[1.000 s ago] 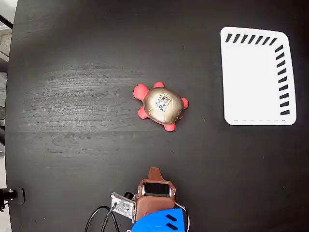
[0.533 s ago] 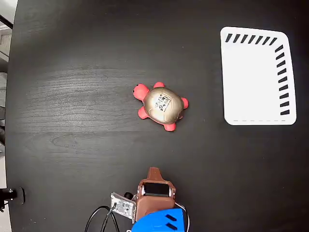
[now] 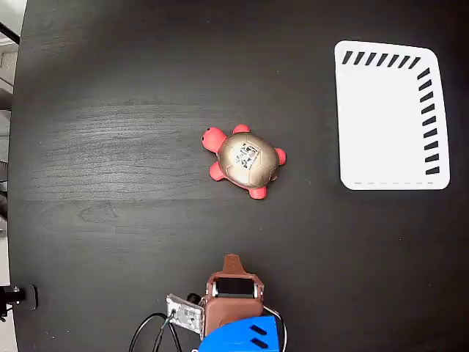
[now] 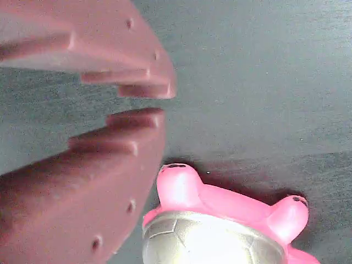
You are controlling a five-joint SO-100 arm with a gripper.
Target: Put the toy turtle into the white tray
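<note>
The toy turtle sits near the middle of the black table, with a gold-beige shell, a black-and-white sticker and red-pink head and legs. Its head points left in the fixed view. The white tray lies flat at the upper right and holds nothing. My brown gripper is near the table's bottom edge, well below the turtle and apart from it. In the wrist view the gripper is slightly open with nothing between its toothed fingers. Part of the turtle shows at the bottom of that view.
The black wooden table spreads wide to the left of the turtle. A small circuit board with black cables hangs beside the arm's blue body at the bottom edge. The table's left edge borders a pale floor.
</note>
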